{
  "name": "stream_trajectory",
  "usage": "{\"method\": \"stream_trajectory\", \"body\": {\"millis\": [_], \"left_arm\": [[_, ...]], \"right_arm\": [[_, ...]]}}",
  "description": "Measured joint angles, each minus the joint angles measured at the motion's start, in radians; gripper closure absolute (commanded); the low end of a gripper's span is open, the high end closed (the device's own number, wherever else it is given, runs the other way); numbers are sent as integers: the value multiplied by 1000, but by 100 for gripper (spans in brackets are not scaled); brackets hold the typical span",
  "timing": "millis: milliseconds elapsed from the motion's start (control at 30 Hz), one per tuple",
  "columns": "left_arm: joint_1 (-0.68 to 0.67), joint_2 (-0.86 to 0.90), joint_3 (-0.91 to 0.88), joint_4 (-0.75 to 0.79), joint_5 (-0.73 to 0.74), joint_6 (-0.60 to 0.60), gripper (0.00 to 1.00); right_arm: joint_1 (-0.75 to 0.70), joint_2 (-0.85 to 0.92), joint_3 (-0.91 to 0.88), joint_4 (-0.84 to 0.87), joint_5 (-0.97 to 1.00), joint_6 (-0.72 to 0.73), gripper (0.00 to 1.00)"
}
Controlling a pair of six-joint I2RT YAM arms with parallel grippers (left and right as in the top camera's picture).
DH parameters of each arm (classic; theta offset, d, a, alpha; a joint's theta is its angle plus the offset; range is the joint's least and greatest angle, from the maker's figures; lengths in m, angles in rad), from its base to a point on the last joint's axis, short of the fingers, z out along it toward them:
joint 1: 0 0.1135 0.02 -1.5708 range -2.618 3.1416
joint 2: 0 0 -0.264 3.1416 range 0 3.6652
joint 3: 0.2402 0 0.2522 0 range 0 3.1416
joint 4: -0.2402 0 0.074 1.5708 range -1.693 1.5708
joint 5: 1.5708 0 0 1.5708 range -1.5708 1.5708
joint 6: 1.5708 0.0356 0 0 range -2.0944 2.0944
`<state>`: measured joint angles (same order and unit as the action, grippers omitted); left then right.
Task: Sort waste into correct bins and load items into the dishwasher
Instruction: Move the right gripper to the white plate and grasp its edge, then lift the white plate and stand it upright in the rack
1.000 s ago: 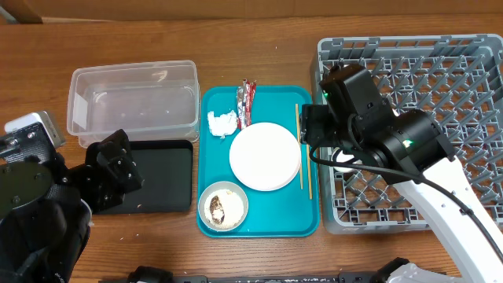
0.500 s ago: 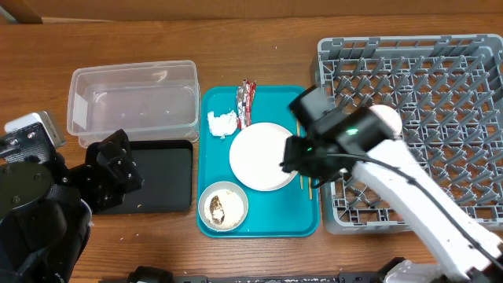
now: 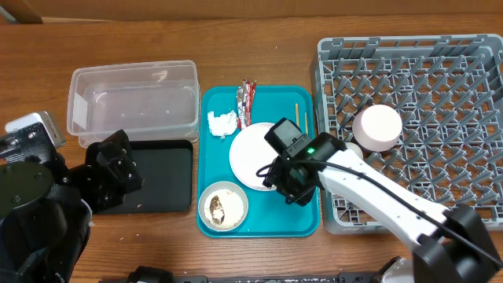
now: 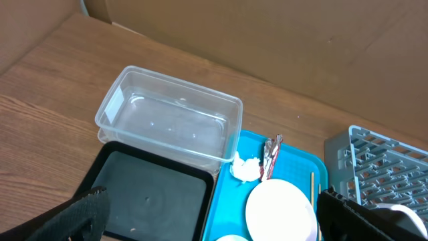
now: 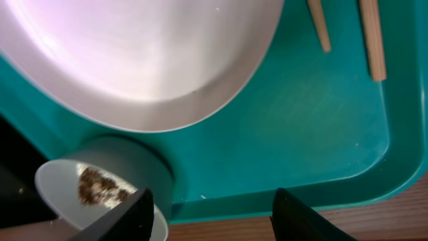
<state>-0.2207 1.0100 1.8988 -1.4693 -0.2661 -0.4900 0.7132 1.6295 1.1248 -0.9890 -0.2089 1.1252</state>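
Note:
My right gripper (image 3: pixel 284 187) (image 5: pixel 214 221) is open and empty, low over the teal tray's front right, by the pale-pink plate (image 3: pixel 253 153) (image 5: pixel 134 60) and to the right of the grey-rimmed bowl (image 3: pixel 223 206) (image 5: pixel 80 191) that holds brown food scraps. Two chopsticks (image 3: pixel 301 119) (image 5: pixel 371 40) lie on the tray's right side. A white tissue (image 3: pixel 222 123) and a red-and-silver wrapper (image 3: pixel 247 101) lie at the tray's back. A pale-pink bowl (image 3: pixel 378 127) sits upside down in the grey rack (image 3: pixel 440 86). My left gripper (image 3: pixel 119 167) (image 4: pixel 214 227) is open above the black tray (image 3: pixel 161 177).
The clear tub (image 3: pixel 134 98) (image 4: pixel 170 117) stands behind the black tray (image 4: pixel 150 194). The teal tray (image 3: pixel 267 224) (image 5: pixel 301 120) lies between the bins and the rack. A small white thing (image 3: pixel 351 149) shows in the rack, partly hidden by my right arm.
My right arm has swung left from the rack to low over the teal tray. The pale-pink bowl now shows uncovered in the rack. The left arm has not moved.

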Motion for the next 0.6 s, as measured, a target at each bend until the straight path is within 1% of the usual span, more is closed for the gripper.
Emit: {"method": "stream_trajectory", "body": {"millis": [133,300,400,500,600], "left_arm": [[0,0,0,0,0,0,0],[0,0,0,-1,0,0,0],[0,0,0,-1,0,0,0],[0,0,0,-1,0,0,0],[0,0,0,-1,0,0,0]], "right_arm": [[0,74,-9,32,-18,44,41],[-2,155,-9,103,-25,65,42],[-15,179,-9,116,-27,71,48],[-40,181,-10,116,-26,80,58],[-66,182,-11,117,-19,94,59]]}}
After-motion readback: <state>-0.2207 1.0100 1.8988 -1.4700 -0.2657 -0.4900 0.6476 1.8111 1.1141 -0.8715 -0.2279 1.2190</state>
